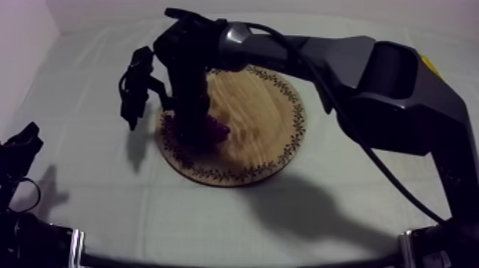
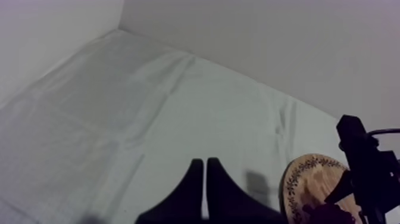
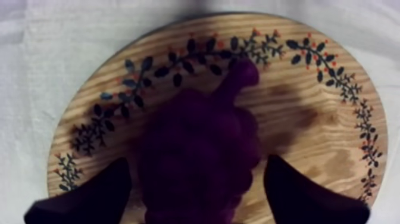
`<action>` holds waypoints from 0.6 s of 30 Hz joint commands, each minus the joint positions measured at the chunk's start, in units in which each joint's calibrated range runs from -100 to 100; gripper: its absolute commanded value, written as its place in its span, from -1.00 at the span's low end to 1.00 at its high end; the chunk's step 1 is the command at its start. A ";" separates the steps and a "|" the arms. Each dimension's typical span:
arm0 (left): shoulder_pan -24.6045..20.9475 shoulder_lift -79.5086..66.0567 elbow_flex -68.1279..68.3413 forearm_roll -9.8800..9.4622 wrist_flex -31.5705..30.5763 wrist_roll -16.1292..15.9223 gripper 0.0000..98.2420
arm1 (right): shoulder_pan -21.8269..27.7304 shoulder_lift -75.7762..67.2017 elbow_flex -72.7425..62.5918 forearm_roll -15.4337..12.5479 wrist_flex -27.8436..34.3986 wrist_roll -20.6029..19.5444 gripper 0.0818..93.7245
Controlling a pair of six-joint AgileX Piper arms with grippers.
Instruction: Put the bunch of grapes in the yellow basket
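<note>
My right gripper (image 3: 196, 164) hung over the board (image 3: 297, 107), its fingers (image 3: 83, 196) spread wide with the grapes (image 3: 202, 125) between them, not clasped. Seen from above, the grapes lay on the board, toward 9 o'clock from its centre. My left gripper (image 2: 205, 164) sat at the table's 8 o'clock, fingers pressed together on nothing.

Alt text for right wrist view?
The right hand hangs open over a purple bunch of grapes, one black finger at each side. The grapes lie on a round wooden board with a leaf-patterned rim, on grey-white cloth.
</note>
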 commanded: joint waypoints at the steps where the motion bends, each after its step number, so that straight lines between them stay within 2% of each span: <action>1: 0.02 0.02 -0.04 0.01 -0.01 -0.01 -1.00 | -0.05 0.25 -0.27 0.31 -0.52 -0.20 0.14; 5: 0.02 0.02 -0.04 0.01 -0.01 -0.01 -1.00 | -0.10 1.02 -0.93 0.82 -1.35 -0.59 -0.04; 11: 0.02 0.02 -0.04 0.01 -0.01 -0.01 -1.00 | 0.02 2.03 -2.05 1.23 -1.97 -1.05 -0.21; 18: 0.02 0.02 -0.04 0.01 -0.01 -0.01 -1.00 | 0.30 0.62 -2.76 1.21 -1.86 -1.35 -0.25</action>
